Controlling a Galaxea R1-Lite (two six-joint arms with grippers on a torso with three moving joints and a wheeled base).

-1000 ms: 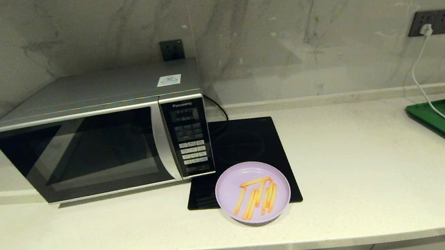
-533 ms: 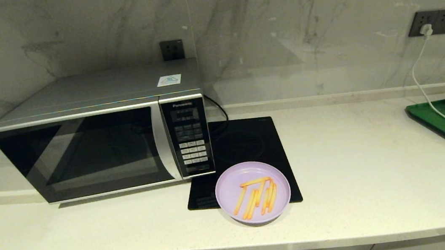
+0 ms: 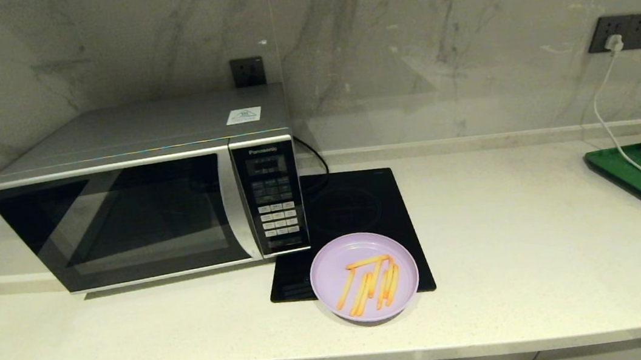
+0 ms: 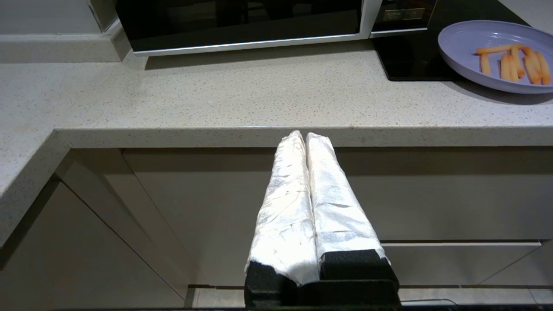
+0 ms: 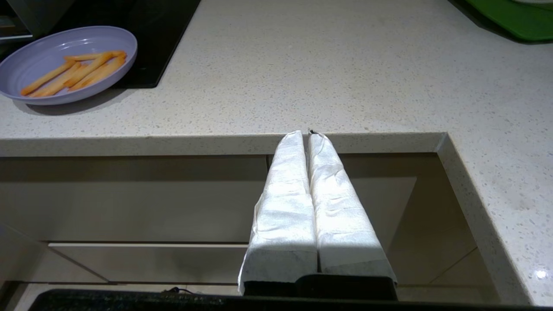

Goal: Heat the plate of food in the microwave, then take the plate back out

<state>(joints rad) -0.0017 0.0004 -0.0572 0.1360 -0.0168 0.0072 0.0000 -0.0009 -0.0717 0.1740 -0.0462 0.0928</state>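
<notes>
The plate of food (image 3: 364, 277), round smooth lilac plastic, overlaps a glossy black hob (image 3: 350, 225); both grippers' cloth-wrapped fingers (image 4: 298, 172) pressed together.

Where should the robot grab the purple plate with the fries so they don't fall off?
Probably the plate by its raised rim at the front edge, coming in low from the robot's side. The rim overhangs the black hob onto the counter there, and the fries lie in the middle.

Lilac plate of fries (image 3: 364, 277) beside closed silver microwave (image 3: 145, 192).
</notes>
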